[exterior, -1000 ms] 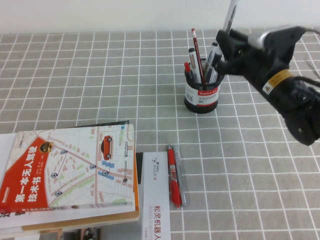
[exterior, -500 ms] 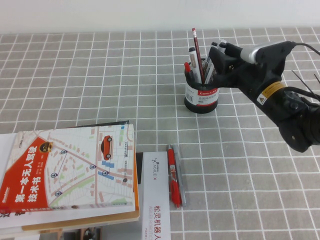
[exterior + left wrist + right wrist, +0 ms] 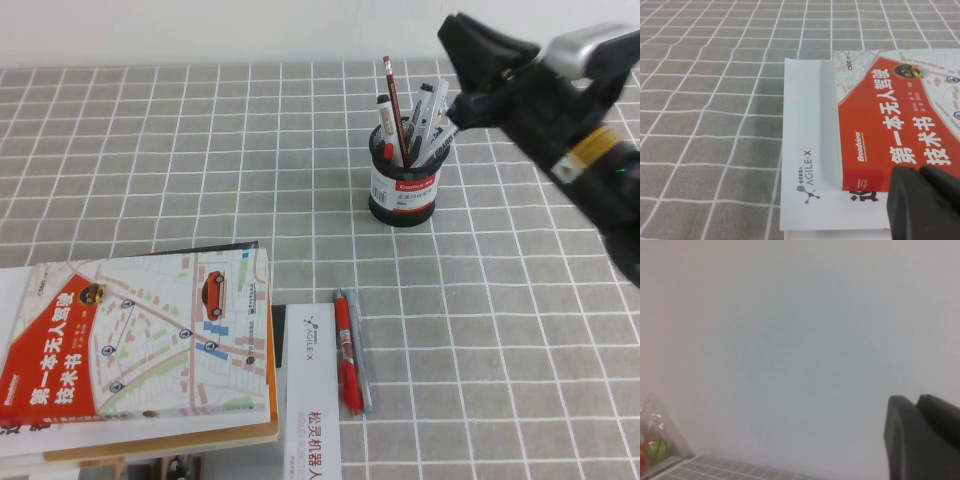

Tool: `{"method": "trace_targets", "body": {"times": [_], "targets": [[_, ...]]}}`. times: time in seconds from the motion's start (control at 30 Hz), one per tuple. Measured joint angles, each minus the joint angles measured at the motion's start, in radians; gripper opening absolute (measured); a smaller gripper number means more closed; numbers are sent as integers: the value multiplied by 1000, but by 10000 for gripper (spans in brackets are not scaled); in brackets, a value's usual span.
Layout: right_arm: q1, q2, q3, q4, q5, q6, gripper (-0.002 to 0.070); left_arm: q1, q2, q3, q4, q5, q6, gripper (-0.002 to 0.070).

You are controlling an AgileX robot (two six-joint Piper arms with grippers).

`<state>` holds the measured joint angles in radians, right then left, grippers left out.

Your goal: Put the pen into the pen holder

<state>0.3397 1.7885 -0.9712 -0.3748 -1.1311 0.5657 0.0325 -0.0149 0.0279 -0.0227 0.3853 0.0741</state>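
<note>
While the pen [image 3: 433, 108] leans among about five other pens inside the one pen holder [image 3: 404, 183], the right gripper [image 3: 480, 50] hangs above it, fingers together and empty. Two loose pens [image 3: 351, 352] lie nearer. The left gripper [image 3: 927, 205], fingers together, hovers in front of two books [image 3: 850, 150], its arm unseen from above.

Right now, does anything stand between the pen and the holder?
Nothing visible: the pen already leans inside the holder among other pens. The right gripper hangs above, to its right, apart from it; the left gripper sits in front of the book.
</note>
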Motion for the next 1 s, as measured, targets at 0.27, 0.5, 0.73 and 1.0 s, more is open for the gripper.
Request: {"method": "trace_targets", "body": {"times": [0.27, 0.5, 0.73, 1.0], "targets": [[-10, -460, 235, -62, 304, -81, -12, 0, 0, 0, 0, 0, 0, -3], [-10, -877, 361, -123, 740, -81, -12, 0, 0, 0, 0, 0, 0, -3], [-10, -1201, 458, -125, 966, 24, -12, 0, 0, 0, 0, 0, 0, -3], [-10, -1377, 512, -123, 1123, 68, -12, 0, 0, 0, 0, 0, 0, -3]]}}
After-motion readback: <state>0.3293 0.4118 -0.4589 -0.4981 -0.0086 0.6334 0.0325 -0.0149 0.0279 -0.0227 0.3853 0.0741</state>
